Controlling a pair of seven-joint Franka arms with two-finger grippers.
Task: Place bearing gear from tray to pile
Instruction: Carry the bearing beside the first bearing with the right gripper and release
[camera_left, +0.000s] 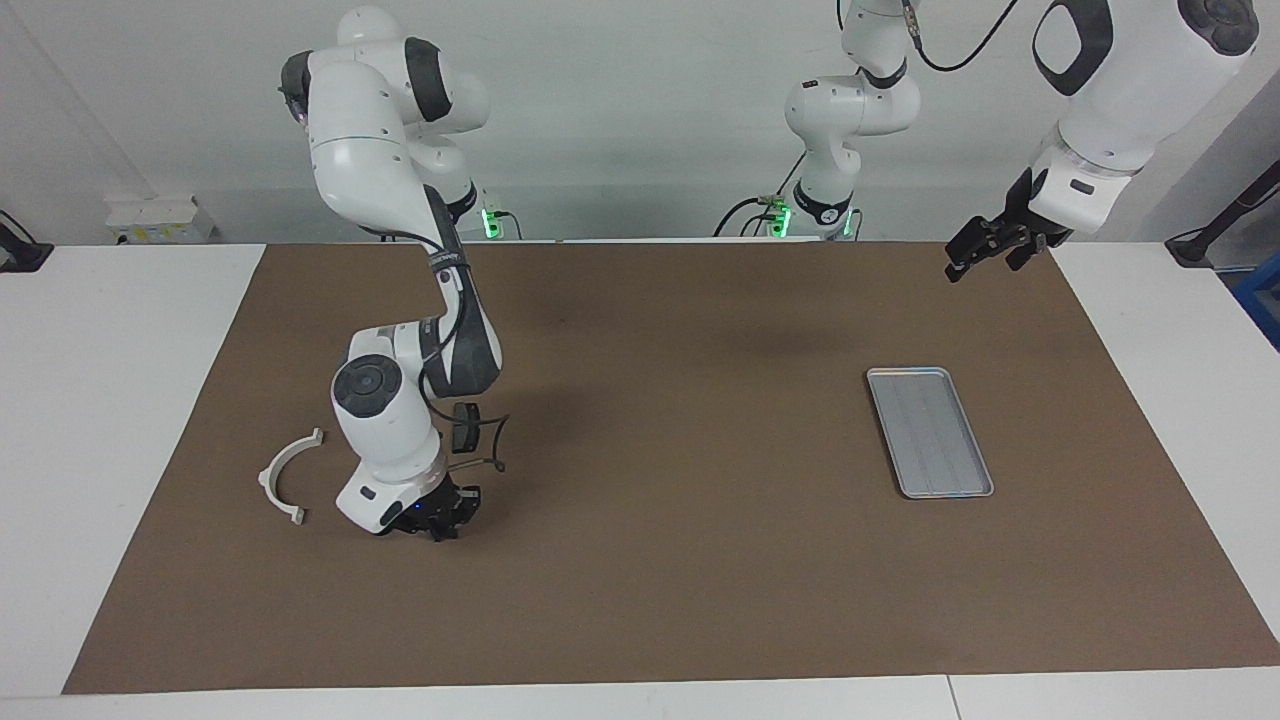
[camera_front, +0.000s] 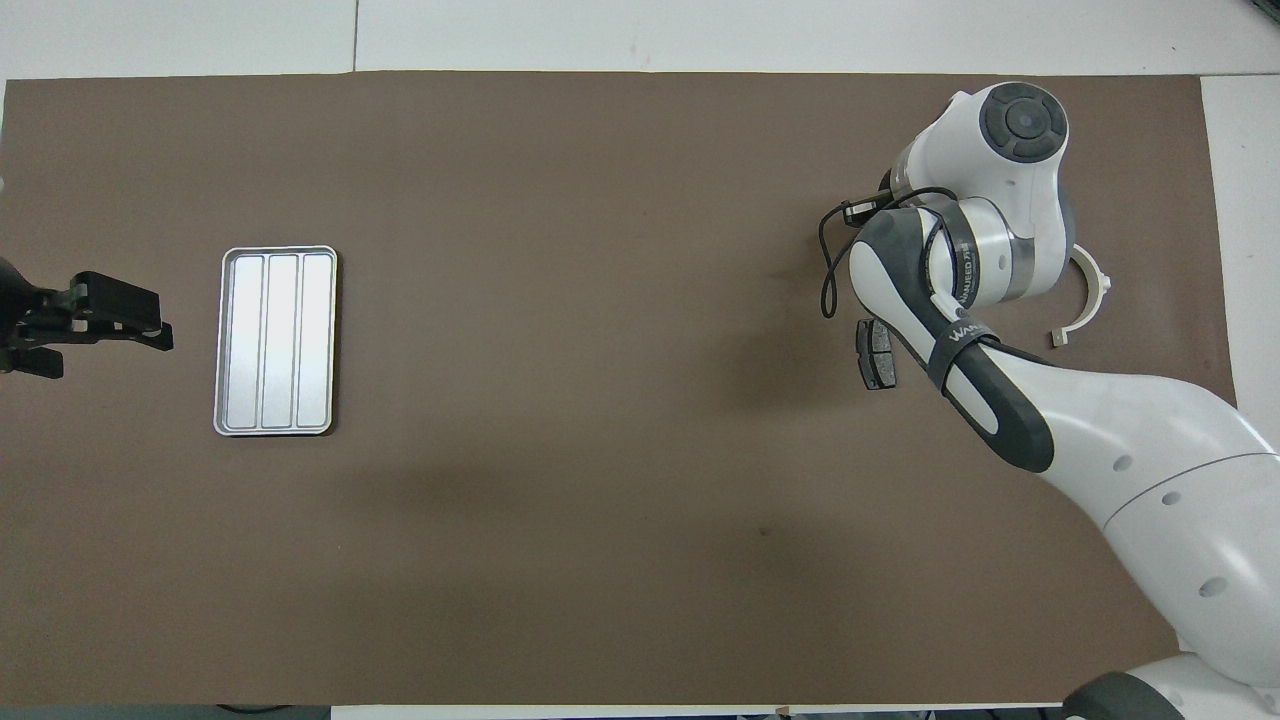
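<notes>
The silver ridged tray (camera_left: 928, 432) lies on the brown mat toward the left arm's end and holds nothing; it also shows in the overhead view (camera_front: 275, 340). The pile lies toward the right arm's end: a white semicircular arc (camera_left: 285, 475) (camera_front: 1088, 295) and one dark brake-pad piece (camera_left: 463, 426) (camera_front: 877, 355). No bearing gear shows. My right gripper (camera_left: 442, 522) is down low at the mat, beside the arc; in the overhead view its own wrist hides it. My left gripper (camera_left: 985, 255) (camera_front: 100, 335) is open and empty, up in the air over the mat's edge beside the tray.
The brown mat (camera_left: 680, 580) covers most of the white table. A black cable (camera_left: 490, 440) loops from the right arm's wrist above the dark pad. The right arm's forearm (camera_front: 1000, 390) covers part of the pile area from above.
</notes>
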